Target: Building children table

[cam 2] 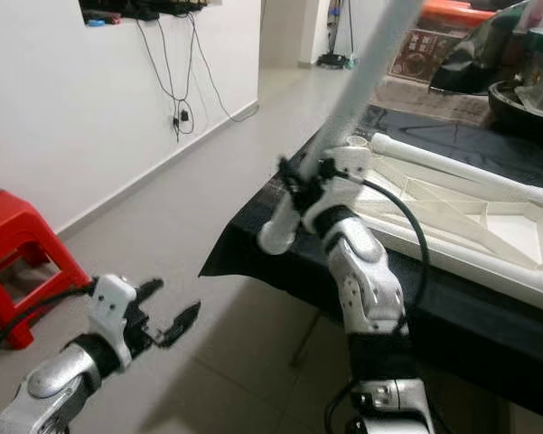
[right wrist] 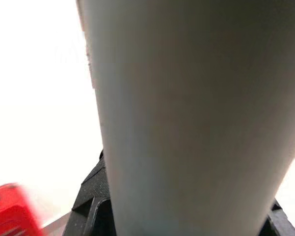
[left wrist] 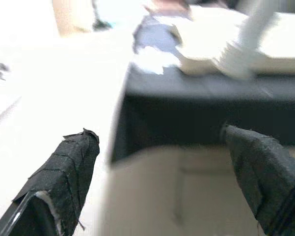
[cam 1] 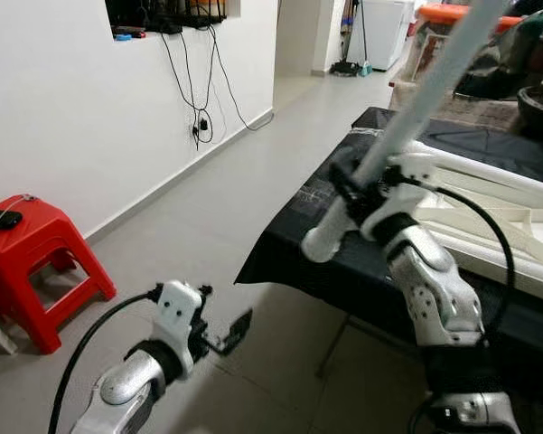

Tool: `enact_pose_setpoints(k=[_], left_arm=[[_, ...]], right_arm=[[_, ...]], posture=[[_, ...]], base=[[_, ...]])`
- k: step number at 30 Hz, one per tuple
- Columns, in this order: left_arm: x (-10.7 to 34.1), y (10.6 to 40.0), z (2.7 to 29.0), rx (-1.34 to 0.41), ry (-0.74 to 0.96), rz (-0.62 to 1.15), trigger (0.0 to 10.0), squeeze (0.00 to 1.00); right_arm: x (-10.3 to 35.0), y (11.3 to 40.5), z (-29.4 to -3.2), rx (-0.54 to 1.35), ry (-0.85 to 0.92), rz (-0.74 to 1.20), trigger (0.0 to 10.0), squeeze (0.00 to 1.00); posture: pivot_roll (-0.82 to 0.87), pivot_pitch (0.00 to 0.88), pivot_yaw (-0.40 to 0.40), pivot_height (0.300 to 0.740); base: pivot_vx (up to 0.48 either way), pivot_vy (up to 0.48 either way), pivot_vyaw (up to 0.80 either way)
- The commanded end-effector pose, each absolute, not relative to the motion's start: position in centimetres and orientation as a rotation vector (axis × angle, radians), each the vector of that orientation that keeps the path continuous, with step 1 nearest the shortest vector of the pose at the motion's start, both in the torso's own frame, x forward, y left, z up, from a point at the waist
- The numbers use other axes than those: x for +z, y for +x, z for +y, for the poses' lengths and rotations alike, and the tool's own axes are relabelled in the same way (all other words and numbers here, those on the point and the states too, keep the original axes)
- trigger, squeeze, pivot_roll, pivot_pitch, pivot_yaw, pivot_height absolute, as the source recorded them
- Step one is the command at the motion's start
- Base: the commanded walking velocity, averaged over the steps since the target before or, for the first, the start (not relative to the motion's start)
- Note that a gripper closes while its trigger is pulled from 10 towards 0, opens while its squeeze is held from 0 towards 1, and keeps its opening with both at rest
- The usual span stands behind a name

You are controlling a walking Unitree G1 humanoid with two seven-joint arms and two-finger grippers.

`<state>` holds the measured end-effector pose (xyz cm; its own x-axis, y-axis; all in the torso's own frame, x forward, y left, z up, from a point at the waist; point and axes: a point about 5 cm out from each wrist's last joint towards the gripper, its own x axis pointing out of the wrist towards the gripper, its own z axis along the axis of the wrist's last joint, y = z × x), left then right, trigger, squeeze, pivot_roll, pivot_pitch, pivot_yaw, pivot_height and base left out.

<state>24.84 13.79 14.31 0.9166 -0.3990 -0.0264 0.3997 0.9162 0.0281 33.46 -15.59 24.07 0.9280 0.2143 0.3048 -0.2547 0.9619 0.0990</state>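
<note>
My right gripper (cam 1: 351,188) is shut on a long white table leg (cam 1: 425,95), held slanting up to the right over the near corner of a black-covered table (cam 1: 298,244). In the right wrist view the leg (right wrist: 186,113) runs between the black fingers (right wrist: 91,196). The upturned white children's table top (cam 2: 470,217) lies on the black cover to the right, with another white leg (cam 2: 452,165) along it. My left gripper (cam 1: 224,336) hangs open a little above table height, left of the table; its two black fingertips (left wrist: 71,162) stand wide apart with nothing between them.
A red plastic stool (cam 1: 32,262) stands by the white wall at the left, with a dark object on it. Cables (cam 1: 199,90) hang down the wall to a socket. Light floor tiles stretch toward a doorway at the back. Clutter sits behind the table at the right.
</note>
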Motion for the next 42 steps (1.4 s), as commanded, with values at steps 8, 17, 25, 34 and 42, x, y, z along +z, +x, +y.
enact_pose_setpoints(k=[8, 17, 25, 34, 42], left_arm=[[17.6, 25.9, 14.5, -0.197, 0.093, -0.155, 10.0, 0.0], [18.3, 26.2, 14.8, -0.107, 0.113, -0.205, 10.0, 0.0], [18.3, 26.3, 14.7, -0.104, 0.121, -0.208, 10.0, 0.0], [18.5, 26.6, 15.1, -0.083, 0.133, -0.217, 10.0, 0.0], [19.1, 26.9, 15.5, -0.046, 0.119, -0.233, 10.0, 0.0]], right_arm=[[23.7, 31.9, -13.8, 0.22, 0.101, -0.36, 10.0, 0.0], [22.8, 32.5, -12.7, 0.215, 0.098, -0.351, 10.0, 0.0], [22.8, 32.5, -12.4, 0.219, 0.1, -0.348, 10.0, 0.0], [23.9, 32.8, -12.4, 0.204, 0.137, -0.394, 10.0, 0.0], [26.8, 33.0, -12.8, 0.203, 0.203, -0.488, 10.0, 0.0]], posture=[[0.07, 0.0, -0.037, 0.74], [0.08, 0.0, -0.05, 0.74], [0.08, 0.0, -0.053, 0.74], [0.08, 0.0, -0.056, 0.74], [0.07, 0.0, -0.058, 0.74]], base=[[0.032, 0.0, -0.1], [0.366, 0.0, 0.0], [0.46, 0.0, 0.0], [0.464, 0.0, 0.0], [0.177, 0.0, 0.0]])
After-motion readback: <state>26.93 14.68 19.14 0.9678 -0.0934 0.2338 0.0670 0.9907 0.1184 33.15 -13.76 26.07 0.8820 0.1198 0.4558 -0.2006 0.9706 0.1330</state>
